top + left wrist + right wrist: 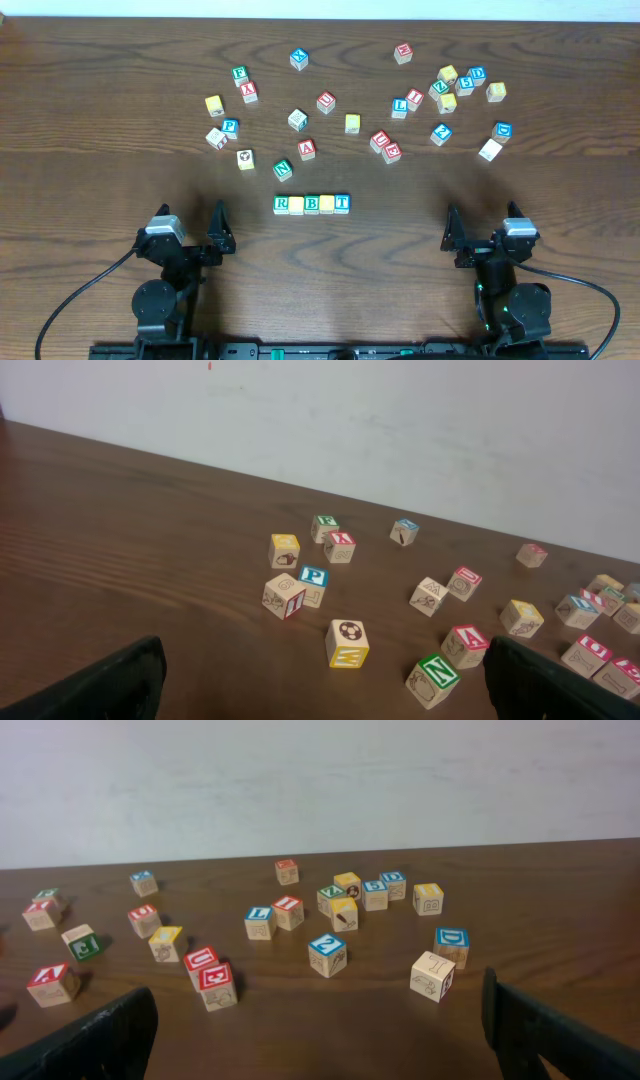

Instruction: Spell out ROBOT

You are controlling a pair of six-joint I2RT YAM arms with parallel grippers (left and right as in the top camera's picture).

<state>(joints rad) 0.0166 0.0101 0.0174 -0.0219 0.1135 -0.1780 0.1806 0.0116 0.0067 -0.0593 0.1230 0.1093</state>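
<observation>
- Left gripper [190, 228], right gripper [483, 230]: both jaws wide, empty, at near edge.
- ROBOT row [312, 204] near centre, between them: R, yellow, B, yellow, T, touching.
- Looks finished; yellow letters unreadable. Spare cubes [326, 101] scattered far.
</observation>
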